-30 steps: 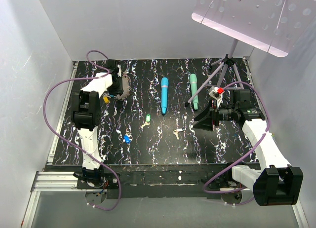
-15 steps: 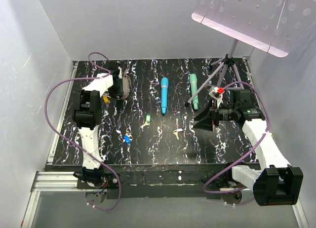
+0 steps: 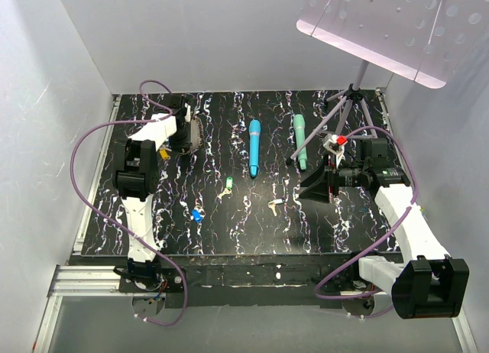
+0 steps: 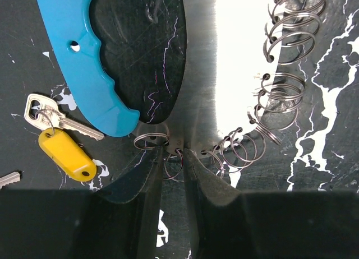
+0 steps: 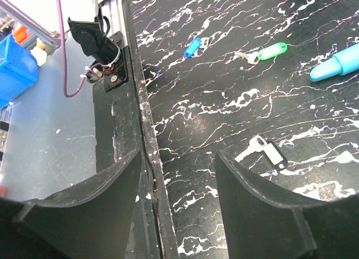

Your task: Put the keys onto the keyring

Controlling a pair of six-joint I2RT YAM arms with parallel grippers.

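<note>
My left pincer [image 4: 173,155] is part open around a small loop of the keyring [image 4: 84,63], far-left on the bench [image 3: 244,234], the yellow key [image 4: 64,151] lying just beside it, near-left.

At least four keys [image 3: 226,188], two wands [image 3: 254,148], one keyring [image 4: 84,68]
</note>
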